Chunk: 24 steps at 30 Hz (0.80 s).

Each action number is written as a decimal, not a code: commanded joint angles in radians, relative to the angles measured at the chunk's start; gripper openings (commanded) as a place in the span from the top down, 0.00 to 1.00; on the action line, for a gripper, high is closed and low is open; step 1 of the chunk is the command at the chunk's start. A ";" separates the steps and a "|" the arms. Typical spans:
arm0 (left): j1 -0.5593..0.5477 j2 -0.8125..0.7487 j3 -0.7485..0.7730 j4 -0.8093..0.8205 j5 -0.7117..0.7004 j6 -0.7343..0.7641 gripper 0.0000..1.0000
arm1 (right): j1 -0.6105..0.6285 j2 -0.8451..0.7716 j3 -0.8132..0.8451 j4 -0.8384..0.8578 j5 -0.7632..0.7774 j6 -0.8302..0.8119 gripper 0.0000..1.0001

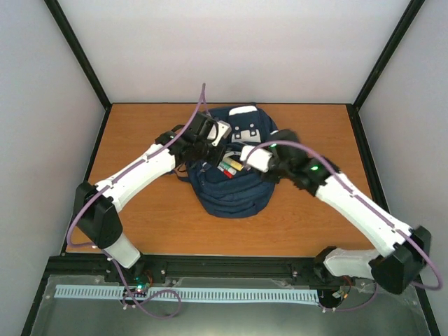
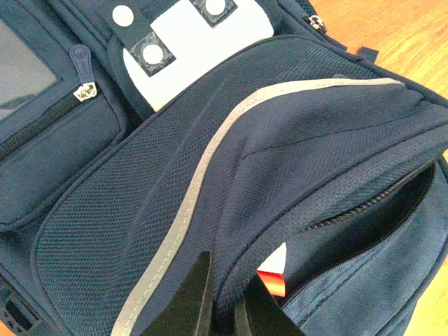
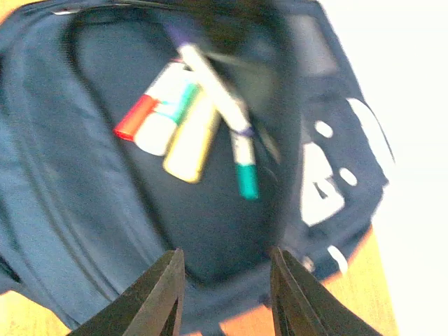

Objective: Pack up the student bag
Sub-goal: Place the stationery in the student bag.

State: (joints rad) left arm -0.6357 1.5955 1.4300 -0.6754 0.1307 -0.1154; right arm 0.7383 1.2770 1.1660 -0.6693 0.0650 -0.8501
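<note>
The student bag (image 1: 234, 192) lies flat on the worktop (image 1: 154, 217), midway between the left and right edges and closer to the far edge than to the near one. Its main compartment gapes upward. My left arm rises from its base at the near left corner and bends at the elbow, and its white forearm runs diagonally toward the far right until it meets the bag's left side. There the wrist tips downward, and my left hand (image 2: 224, 308) is pinched together on the bag's fabric. The two dark fingers (image 2: 192, 301) meet over the bound edge of a flap beside an open zip. From that wrist I look across the navy mesh panel with its curved grey stripe (image 2: 203, 168). The white patch (image 2: 203, 35) lies beyond it, and something red and white (image 2: 273, 276) peeks out of the opening just beside my fingers. My right arm mirrors the left: it starts at the near right corner and its forearm slants toward the far left, with the wrist held over the bag's right side. My right hand (image 3: 227, 294) hangs above the open compartment, pointed down into it. Its fingers stand apart with nothing between them and touch nothing. Below them, inside the bag, lies a cluster of markers (image 3: 185, 136): one red-capped, one yellow and one teal-capped. A purple-tipped one lies across them, too blurred for me to tell whether it rests on the others.
</note>
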 commanded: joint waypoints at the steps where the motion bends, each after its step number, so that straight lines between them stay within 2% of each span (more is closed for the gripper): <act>1: -0.018 0.034 0.061 0.011 -0.049 -0.082 0.98 | -0.232 -0.096 0.009 -0.052 -0.246 0.147 0.65; 4: -0.056 0.050 0.067 0.008 -0.045 -0.122 0.98 | -0.384 -0.122 0.009 -0.041 -0.335 0.186 0.64; 7: -0.113 0.073 0.065 0.016 -0.071 -0.124 0.98 | -0.474 -0.126 0.001 -0.010 -0.399 0.238 0.62; 13: -0.188 0.135 0.052 0.025 -0.113 -0.125 0.98 | -0.494 -0.071 -0.007 0.033 -0.453 0.314 0.60; 16: -0.198 0.144 0.037 0.033 -0.095 -0.109 0.95 | -0.494 -0.008 0.003 0.044 -0.544 0.342 0.58; 18: -0.198 0.132 0.027 0.031 -0.083 -0.093 0.87 | -0.492 0.050 0.021 0.052 -0.582 0.367 0.58; 21: -0.198 0.076 0.006 0.019 -0.076 -0.075 0.65 | -0.456 0.144 0.065 0.041 -0.592 0.375 0.58; 24: -0.199 -0.043 -0.058 0.029 -0.119 -0.097 0.47 | -0.394 0.198 0.094 0.042 -0.586 0.348 0.57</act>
State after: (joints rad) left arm -0.8288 1.7031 1.4189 -0.6659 0.0372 -0.2028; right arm 0.2768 1.4250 1.2049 -0.6415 -0.4660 -0.5076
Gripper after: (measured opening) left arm 0.442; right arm 0.424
